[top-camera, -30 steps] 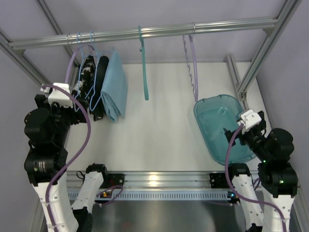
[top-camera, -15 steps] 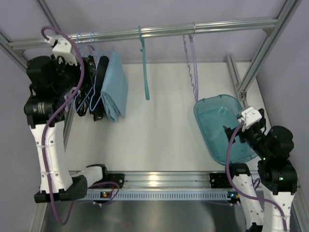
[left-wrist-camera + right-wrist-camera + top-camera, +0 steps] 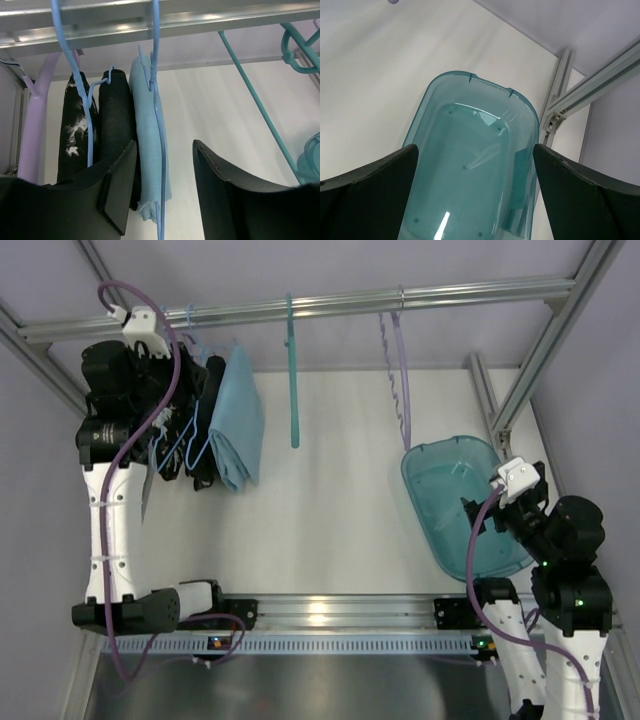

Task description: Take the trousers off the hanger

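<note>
The light sky-blue trousers point(image 3: 238, 420) hang folded long from the rail, rightmost of three garments. In the left wrist view the trousers point(image 3: 146, 125) hang over a thin pale-blue wire hanger point(image 3: 155, 50) whose wire runs down their right side. My left gripper point(image 3: 190, 385) is raised close to the rail beside the garments. It is open point(image 3: 165, 150), and the lower part of the trousers and the wire show between its fingers, untouched. My right gripper point(image 3: 480, 515) is open and empty point(image 3: 475, 155) above the teal bin.
A black garment point(image 3: 116, 115) and a black-and-white patterned one point(image 3: 75, 130) hang left of the trousers, the first on a pale-blue hanger, the second on a lilac one. A teal-green hanger point(image 3: 293, 380) and a lilac spiral hanger point(image 3: 400, 370) hang further right. A clear teal bin point(image 3: 450, 480) lies at the right. Aluminium rail point(image 3: 330, 306) and frame posts surround the space.
My left arm has moved across to the rail, bringing its gripper up to the hanging garments. The teal hanger has swung slightly. The right arm has hardly moved.
</note>
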Controlling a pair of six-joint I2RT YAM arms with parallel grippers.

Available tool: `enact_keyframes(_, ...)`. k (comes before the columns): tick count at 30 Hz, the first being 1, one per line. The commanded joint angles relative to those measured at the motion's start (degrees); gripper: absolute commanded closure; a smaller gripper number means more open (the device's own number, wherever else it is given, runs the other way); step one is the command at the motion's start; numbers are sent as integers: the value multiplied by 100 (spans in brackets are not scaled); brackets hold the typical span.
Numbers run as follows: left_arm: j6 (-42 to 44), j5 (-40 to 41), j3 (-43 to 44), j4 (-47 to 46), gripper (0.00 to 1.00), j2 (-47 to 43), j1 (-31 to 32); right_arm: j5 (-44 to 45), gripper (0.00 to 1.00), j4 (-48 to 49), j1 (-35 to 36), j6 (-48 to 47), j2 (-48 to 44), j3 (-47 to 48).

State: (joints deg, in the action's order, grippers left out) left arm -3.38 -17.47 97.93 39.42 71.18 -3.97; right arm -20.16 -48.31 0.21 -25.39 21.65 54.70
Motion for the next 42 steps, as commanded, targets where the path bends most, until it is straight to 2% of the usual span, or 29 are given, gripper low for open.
enact_keyframes(1, -49, 138, -256, -883, 46, 89, 106, 4, 1, 323, 32, 43, 33, -82)
enact_keyframes(8, 30, 429, -371, -1278, 50, 397, 282, 65, 1, 340, 32, 51, -82, -205)
enact_keyframes(10, 21, 473, -380, -1349, 56, 545, 353, 100, 0, 314, 32, 34, -91, -231)
enact_keyframes(13, 21, 587, -380, -1393, 72, 695, 362, 118, 1, 323, 41, 16, -117, -249)
enact_keyframes(18, -66, 798, -397, -1463, 82, 898, 564, 179, 0, 358, 32, 16, -143, -275)
enact_keyframes(19, -75, 833, -415, -1481, 93, 907, 572, 179, 1, 358, 32, 8, -143, -284)
enact_keyframes(20, -75, 851, -406, -1481, 100, 915, 572, 188, 0, 358, 32, 16, -143, -293)
enact_keyframes(23, -137, 869, -546, -1673, 100, 784, 572, 188, 1, 367, 41, 16, -135, -302)
enact_keyframes(27, -268, 772, -1038, -2542, 100, 275, 572, 188, 0, 411, 32, 16, -108, -319)
enact_keyframes(32, -365, 710, -1162, -3228, 100, 46, 572, 171, 1, 481, 41, 60, -64, -328)
enact_keyframes(34, -462, 640, -1364, -3798, 100, -138, 572, 171, 1, 490, 32, 69, -56, -328)
enact_keyframes(42, -682, 632, -1241, -4118, 100, -394, 572, 206, 0, 577, 32, 78, -91, -346)
